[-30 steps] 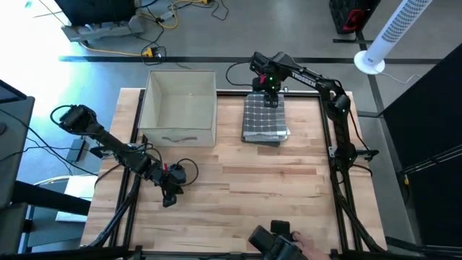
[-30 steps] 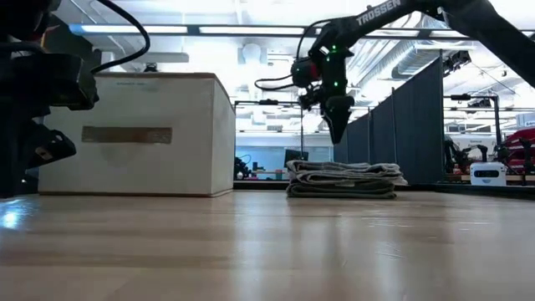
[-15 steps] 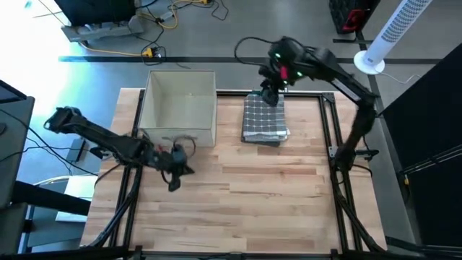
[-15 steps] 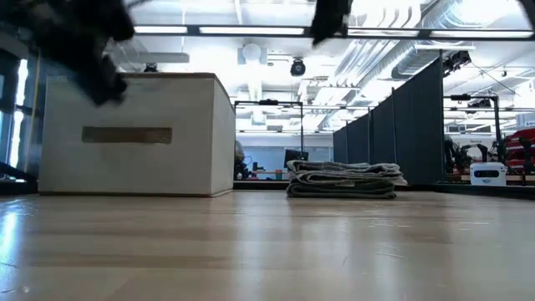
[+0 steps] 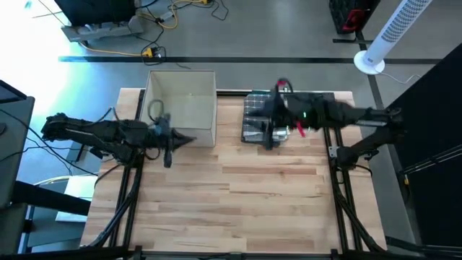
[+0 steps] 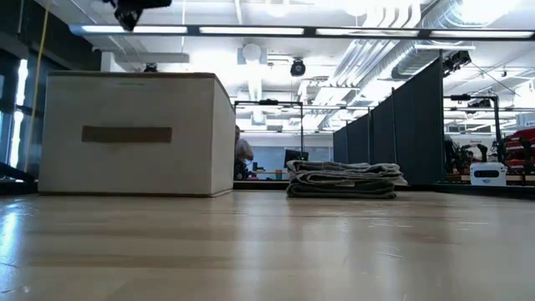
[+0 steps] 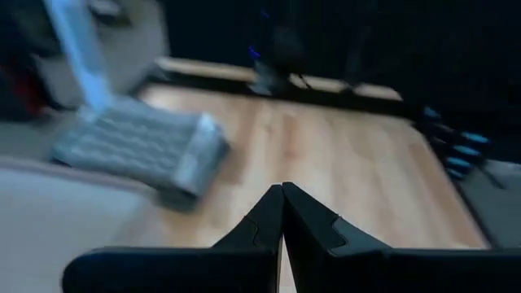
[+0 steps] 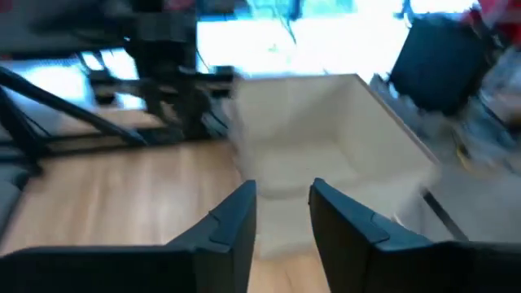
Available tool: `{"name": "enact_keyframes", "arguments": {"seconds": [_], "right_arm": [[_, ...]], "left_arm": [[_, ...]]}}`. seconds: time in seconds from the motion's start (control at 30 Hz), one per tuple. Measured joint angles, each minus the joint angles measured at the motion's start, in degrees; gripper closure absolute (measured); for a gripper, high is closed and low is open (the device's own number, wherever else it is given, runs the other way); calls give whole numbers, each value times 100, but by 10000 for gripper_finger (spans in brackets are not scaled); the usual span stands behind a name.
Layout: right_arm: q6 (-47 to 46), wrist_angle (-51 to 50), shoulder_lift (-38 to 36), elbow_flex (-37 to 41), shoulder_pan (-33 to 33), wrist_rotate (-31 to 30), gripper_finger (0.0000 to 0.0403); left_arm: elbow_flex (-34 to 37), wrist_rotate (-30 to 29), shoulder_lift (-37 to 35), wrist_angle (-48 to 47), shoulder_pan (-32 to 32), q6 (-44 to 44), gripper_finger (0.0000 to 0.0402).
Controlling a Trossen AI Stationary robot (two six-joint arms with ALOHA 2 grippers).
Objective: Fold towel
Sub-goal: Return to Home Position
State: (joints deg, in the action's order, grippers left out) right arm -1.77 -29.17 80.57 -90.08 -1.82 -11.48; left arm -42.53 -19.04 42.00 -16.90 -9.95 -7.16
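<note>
A pale wooden table (image 5: 238, 195) stands in a workshop with dark partitions (image 6: 418, 125); a white tower fan (image 5: 395, 32) stands beyond it; the folded gray patterned towel (image 6: 344, 179) lies near the far edge, beside a beige box (image 5: 180, 105) showing bare lining; the right gripper (image 8: 282, 187), fingers parted, empty, hangs above the towel (part-hiding it from above); the left gripper (image 7: 282, 189), fingers pressed together, hovers by the box.

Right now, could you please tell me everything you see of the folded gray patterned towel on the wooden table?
The folded gray patterned towel is cloth with a grid pattern, in a rectangular stack of several layers. It lies on the wooden table near its far edge, apart from the beige box. The right arm reaches over it, not touching.
</note>
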Motion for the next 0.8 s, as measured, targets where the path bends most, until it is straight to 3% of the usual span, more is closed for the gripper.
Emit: {"name": "enact_keyframes", "arguments": {"seconds": [0.17,0.37,0.57,0.8], "right_arm": [[-696,1455,-386,1375,-266,-1,324],[-1881,1500,-378,1839,-519,396,324],[-1682,1297,-376,1982,-556,392,324],[-287,965,-724,2117,-1151,230,324]], "left_arm": [[-223,-508,-245,61,26,427,402],[-227,-415,-292,35,19,-203,402],[-225,-465,-234,-169,54,-171,402],[-70,824,-995,-722,53,1,402]]}}
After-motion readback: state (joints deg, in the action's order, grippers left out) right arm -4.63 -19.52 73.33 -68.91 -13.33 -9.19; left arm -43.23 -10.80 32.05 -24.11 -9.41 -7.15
